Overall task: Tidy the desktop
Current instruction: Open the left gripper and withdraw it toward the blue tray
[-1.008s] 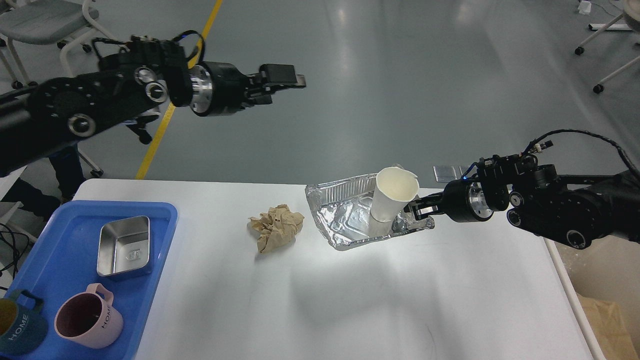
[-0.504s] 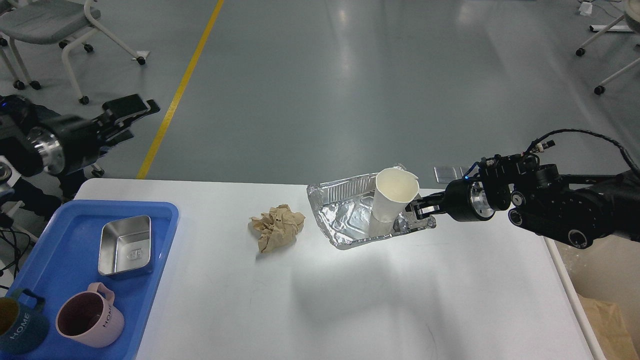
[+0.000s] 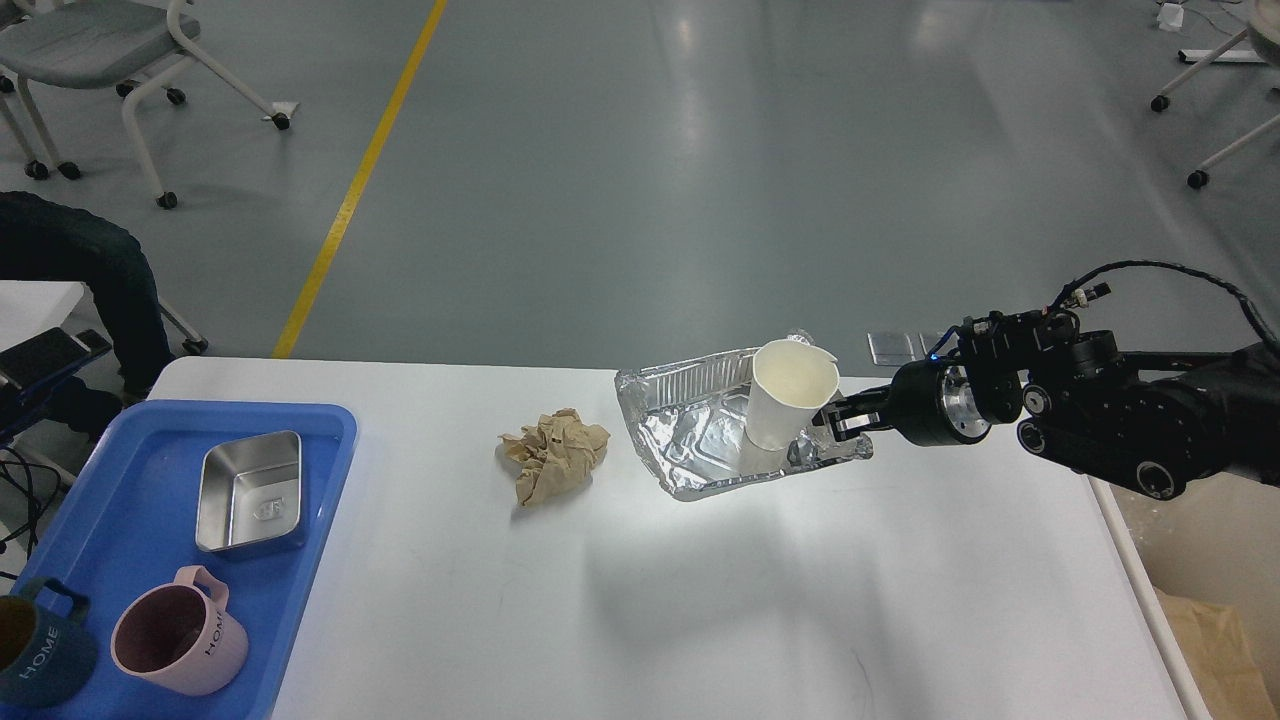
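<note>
Landmark: the white bench [image 3: 700,600], the desktop to be tidied, fills the lower view.
Pink mug [image 3: 178,645]: nearest, upright and empty on the blue tray [image 3: 320,500] at the bench's left end, a dark "HOME" mug [image 3: 40,655] beside it.
Steel dish [image 3: 250,492]: farther back on the tray, empty; the keepers seem gathered there.
Crumpled brown paper [image 3: 553,455]: loose on the bench middle, likely rubbish.
Foil tray [image 3: 690,440]: right of the paper, its far side tipped up, holding an upright white paper cup [image 3: 788,408].
Right hand [image 3: 835,420]: closed on the foil tray's crumpled right rim, probably to carry tray and cup off together.
Left hand: partly in view at the far left edge.
</note>
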